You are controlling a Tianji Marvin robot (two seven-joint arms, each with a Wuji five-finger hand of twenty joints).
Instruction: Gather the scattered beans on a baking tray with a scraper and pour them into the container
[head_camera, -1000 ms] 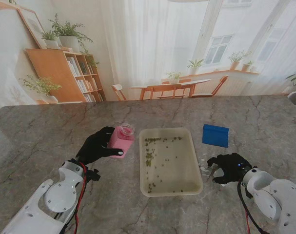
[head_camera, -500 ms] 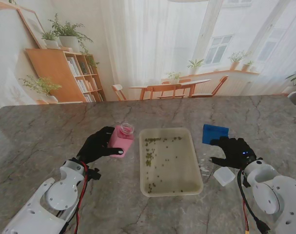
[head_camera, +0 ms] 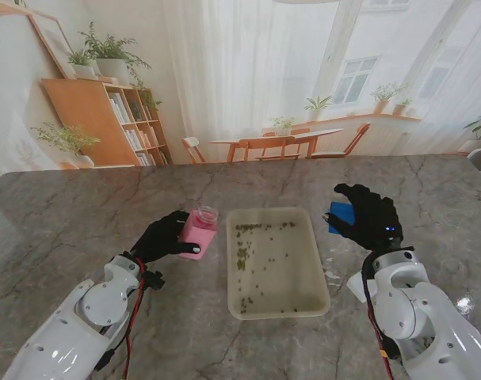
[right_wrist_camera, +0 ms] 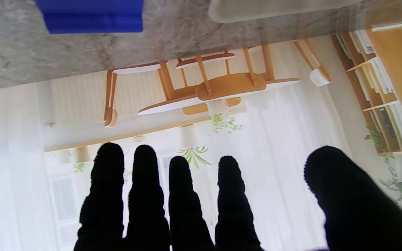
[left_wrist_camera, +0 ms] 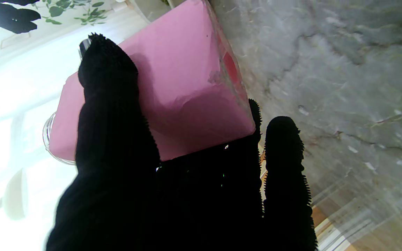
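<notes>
Stand view: the left hand (head_camera: 162, 237) is clamped round the pink container (head_camera: 197, 227), readying it beside the tray (head_camera: 318, 273) of beans (head_camera: 244, 255). The right hand (head_camera: 370, 215), fingers spread and empty, hovers over the blue scraper (head_camera: 341, 215) on the surface, apparently to grasp it.

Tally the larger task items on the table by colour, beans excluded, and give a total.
Pink: 1, the container, held by the left hand.
Blue: 1, the scraper, partly behind the right hand.
Cream: 1, the baking tray.
Total: 3.
</notes>
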